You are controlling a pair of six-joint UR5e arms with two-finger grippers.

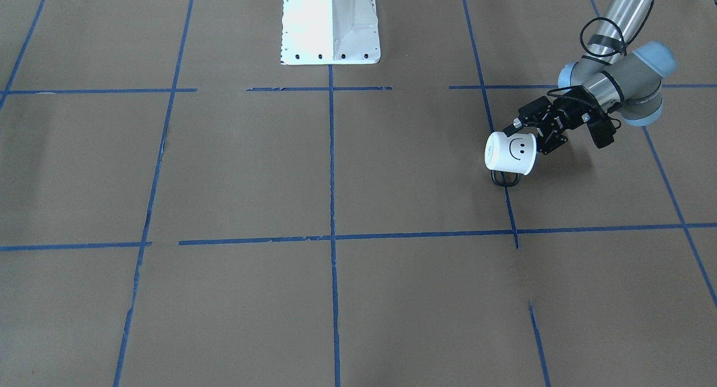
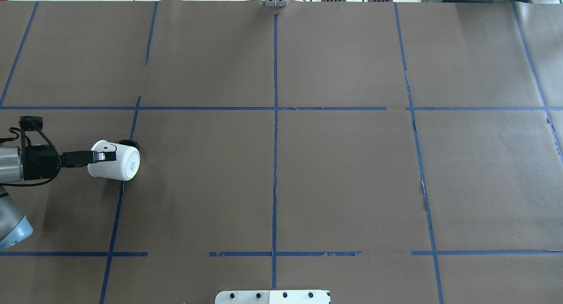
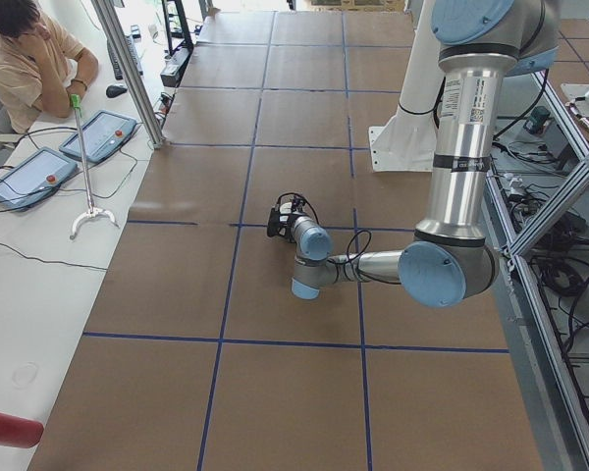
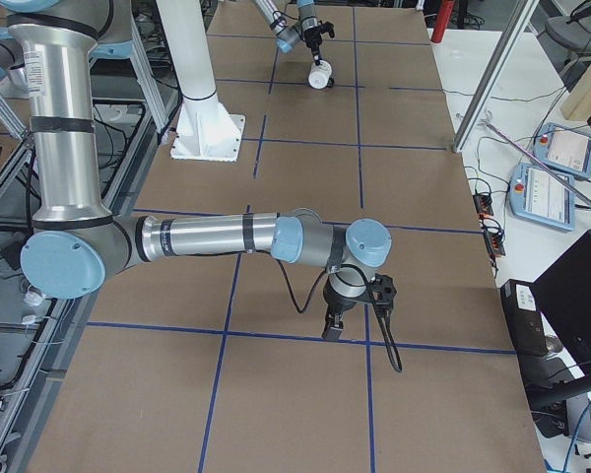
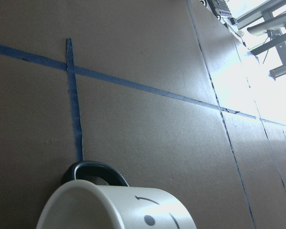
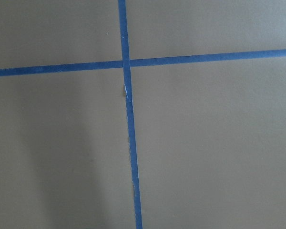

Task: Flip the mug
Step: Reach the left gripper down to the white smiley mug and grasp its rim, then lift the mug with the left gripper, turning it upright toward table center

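Currently we are seeing the left arm reaching out low and nearly level, its left end effector (image 2: 105, 156) open at the wall of the mug (image 2: 125, 165). The mug is lying tilted, base outward, its handle (image 1: 504, 180) toward the bench (image 2: 308, 172). The right end effector (image 4: 332, 327) is pointing downward; we cannot tell its finger spacing.

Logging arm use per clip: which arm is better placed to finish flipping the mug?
Left. The left gripper is open at the rim of the mug, which is tipped on its side. The right gripper hangs at the opposite end of the table, nowhere near it.
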